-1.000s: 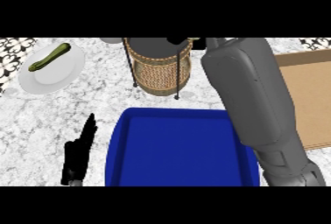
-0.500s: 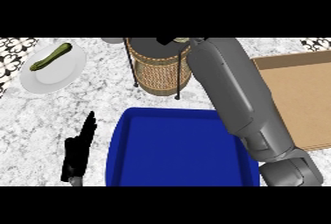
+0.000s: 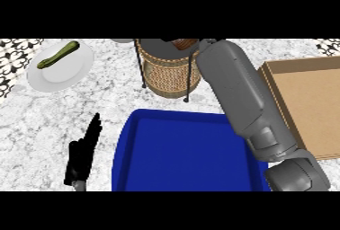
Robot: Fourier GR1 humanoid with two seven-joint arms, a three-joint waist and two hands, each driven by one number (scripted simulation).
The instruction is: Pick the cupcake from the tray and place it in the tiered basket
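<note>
At the far edge of the worktop, over the top of the tiered basket (image 3: 169,74), a small reddish-brown shape is seen and is taken to be the cupcake (image 3: 182,43). It lies just beside the end of the right forearm (image 3: 235,94), on that forearm's left side. The right hand (image 3: 197,42) is almost wholly cut off at the view's upper border, so whether it is closed round the cupcake or spread cannot be told. No cupcake is seen on the blue tray (image 3: 186,152) at the near edge. The forearm is stretched from the near right corner, over the tray's right rim, to the basket's top. The cupcake is therefore judged to be either directly above the upper tier or already within it; which of the two cannot be settled. The coming move is thought to turn on a short descent and release, not on sideways travel. The left hand (image 3: 83,152) is rested by the near left corner, opened flat, well apart from the basket.
</note>
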